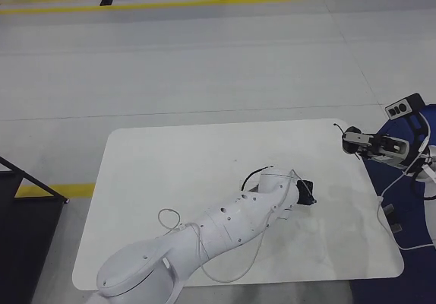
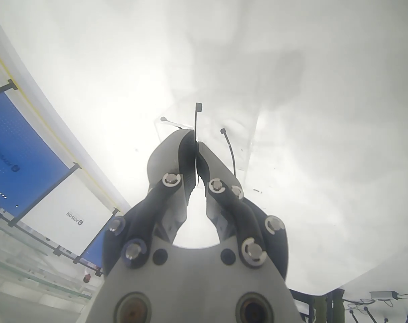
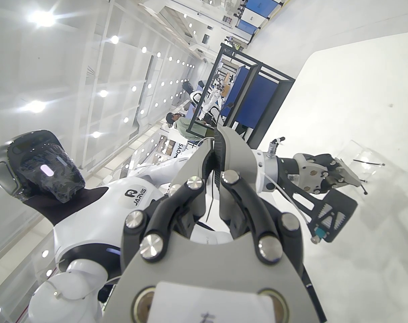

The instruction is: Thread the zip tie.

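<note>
White table (image 1: 165, 167) lies across the top view, left gripper (image 1: 306, 191) near frame centre. Left wrist view makes clear it is clamped on a black zip tie (image 2: 197, 119); right gripper (image 3: 214, 141) has fingers pressed together.

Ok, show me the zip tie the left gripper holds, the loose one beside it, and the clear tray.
held zip tie (image 2: 196, 120), left wrist view, strap just below its head
loose zip tie (image 2: 230, 151), left wrist view, middle of its strap
clear tray (image 3: 362, 151), right wrist view, bare part of its wall
</note>
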You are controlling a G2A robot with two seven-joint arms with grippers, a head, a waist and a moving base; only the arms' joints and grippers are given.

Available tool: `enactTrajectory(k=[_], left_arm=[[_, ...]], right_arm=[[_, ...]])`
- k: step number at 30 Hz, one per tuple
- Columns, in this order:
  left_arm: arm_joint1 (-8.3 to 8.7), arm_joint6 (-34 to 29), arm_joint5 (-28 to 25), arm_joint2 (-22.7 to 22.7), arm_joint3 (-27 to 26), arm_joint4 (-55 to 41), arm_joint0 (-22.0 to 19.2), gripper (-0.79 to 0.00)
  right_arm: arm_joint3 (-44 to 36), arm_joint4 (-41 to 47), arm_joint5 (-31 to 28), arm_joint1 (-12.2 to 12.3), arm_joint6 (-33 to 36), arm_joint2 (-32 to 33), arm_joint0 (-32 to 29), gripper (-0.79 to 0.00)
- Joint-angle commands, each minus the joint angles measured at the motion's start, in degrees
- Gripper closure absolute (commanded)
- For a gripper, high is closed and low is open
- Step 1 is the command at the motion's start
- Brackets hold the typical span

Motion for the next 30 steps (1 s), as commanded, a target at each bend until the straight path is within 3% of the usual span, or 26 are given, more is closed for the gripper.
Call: enactTrajectory(k=[1, 10, 13, 16, 18, 21, 23, 25, 27, 30], left_arm=[[0.00, 0.0, 0.0, 0.0, 0.0, 0.0, 0.0, 0.000], [0.00, 0.0, 0.0, 0.0, 0.0, 0.0, 0.0, 0.000], [0.69, 5.6, 0.0, -1.8, -2.0, -0.8, 0.8, 0.000], [3.04, 12.0, 0.6, -5.7, -6.6, 0.8, 2.6, 0.000], [5.84, 16.4, 1.4, -9.6, -11.5, 4.1, 5.8, 0.000], [10.69, 21.1, 0.2, -17.9, -23.7, 9.1, 13.3, 0.000], [14.05, 22.7, -1.9, -25.1, -33.3, 12.8, 21.1, 0.000], [16.23, 25.7, -4.8, -30.9, -40.2, 13.7, 27.3, 0.000], [17.41, 29.1, -8.8, -34.0, -43.3, 12.8, 31.0, 0.000], [17.41, 29.1, -8.8, -34.0, -43.3, 12.8, 31.0, 0.000]], right_arm=[[0.0, 0.0, 0.0, 0.0, 0.0, 0.0, 0.0, 0.000], [0.0, 0.0, 0.0, 0.0, 0.0, 0.0, 0.0, 0.000], [-1.6, 1.3, 1.3, -0.1, -0.9, -0.6, -1.2, 0.000], [-3.4, 3.8, 2.7, 0.0, 0.7, -0.2, -3.2, 0.000], [-3.9, 5.8, 3.7, 0.3, 1.9, 1.8, -4.4, 0.000], [-3.6, 6.9, 3.8, 0.7, 3.8, 4.3, -6.9, 0.000], [-3.7, 8.6, 4.3, 0.9, 3.6, 6.4, -8.4, 0.000], [-4.1, 8.6, 4.3, 1.1, 2.8, 8.1, -9.6, 0.000], [-5.3, 6.4, 3.2, 1.2, 1.7, 8.7, -10.7, 0.000], [-5.3, 6.4, 3.2, 1.2, 1.7, 8.7, -10.7, 0.000]])
